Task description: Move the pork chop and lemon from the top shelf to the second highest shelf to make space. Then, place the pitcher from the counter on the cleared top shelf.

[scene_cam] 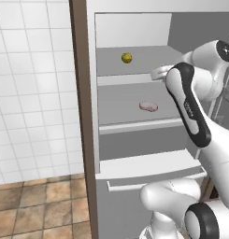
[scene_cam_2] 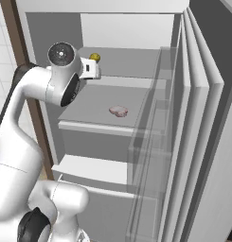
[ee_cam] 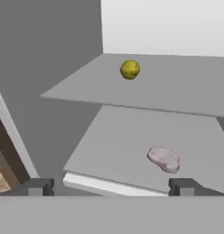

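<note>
Arm: white with dark joints, rises from the base, bends at the elbow, reaches forward and up toward 12 o'clock | Wrist: roughly level, hand facing ahead | Gripper (ee_cam: 109, 187): jaws spread wide, nothing between them | Fingertips (ee_cam: 39, 186): two small dark tips, at 7 and 5 o'clock in the hand view

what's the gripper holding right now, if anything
Nothing. The gripper is open and empty in front of the fridge; the lemon lies on the top shelf, the pork chop on the second highest shelf.
</note>
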Controlling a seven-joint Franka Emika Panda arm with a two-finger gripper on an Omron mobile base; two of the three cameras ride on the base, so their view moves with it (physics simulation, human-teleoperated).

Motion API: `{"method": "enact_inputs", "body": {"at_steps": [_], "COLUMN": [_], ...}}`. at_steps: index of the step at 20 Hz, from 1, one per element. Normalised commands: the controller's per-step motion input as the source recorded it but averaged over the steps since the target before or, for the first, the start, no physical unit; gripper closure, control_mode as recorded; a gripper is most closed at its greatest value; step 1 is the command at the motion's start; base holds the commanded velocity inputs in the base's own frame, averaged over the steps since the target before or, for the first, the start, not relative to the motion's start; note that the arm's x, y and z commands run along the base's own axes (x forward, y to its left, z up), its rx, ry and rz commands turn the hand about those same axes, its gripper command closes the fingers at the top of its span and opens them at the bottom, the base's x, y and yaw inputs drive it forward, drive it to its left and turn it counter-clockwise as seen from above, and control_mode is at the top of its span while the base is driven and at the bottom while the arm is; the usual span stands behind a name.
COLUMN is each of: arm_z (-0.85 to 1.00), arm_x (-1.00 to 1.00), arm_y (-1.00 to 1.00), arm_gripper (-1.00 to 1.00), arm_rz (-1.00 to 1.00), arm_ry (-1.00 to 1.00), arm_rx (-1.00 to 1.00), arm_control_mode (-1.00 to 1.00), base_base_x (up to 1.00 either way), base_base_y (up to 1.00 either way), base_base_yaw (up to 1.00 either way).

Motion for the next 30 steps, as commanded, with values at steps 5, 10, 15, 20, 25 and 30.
{"method": "enact_inputs", "body": {"at_steps": [5,10,15,20,25,30], "arm_z": [0.21,0.0,-0.08,-0.15,-0.19,-0.12], "arm_x": [0.39,0.49,0.52,0.61,0.66,0.63], "arm_y": [0.21,0.02,0.07,0.2,0.06,0.0], "arm_gripper": [-1.0,-1.0,-1.0,-1.0,-1.0,-1.0], "arm_rz": [-0.05,-0.04,-0.01,0.0,0.0,0.0], "arm_ry": [0.01,0.0,0.0,0.0,0.0,0.0], "arm_rx": [0.14,0.04,0.0,0.0,0.0,0.0], "arm_control_mode": [-1.0,-1.0,-1.0,-1.0,-1.0,-1.0], "base_base_x": [0.0,0.0,0.0,0.0,0.0,0.0], "base_base_y": [0.0,0.0,0.0,0.0,0.0,0.0], "base_base_yaw": [0.0,0.0,0.0,0.0,0.0,0.0]}}
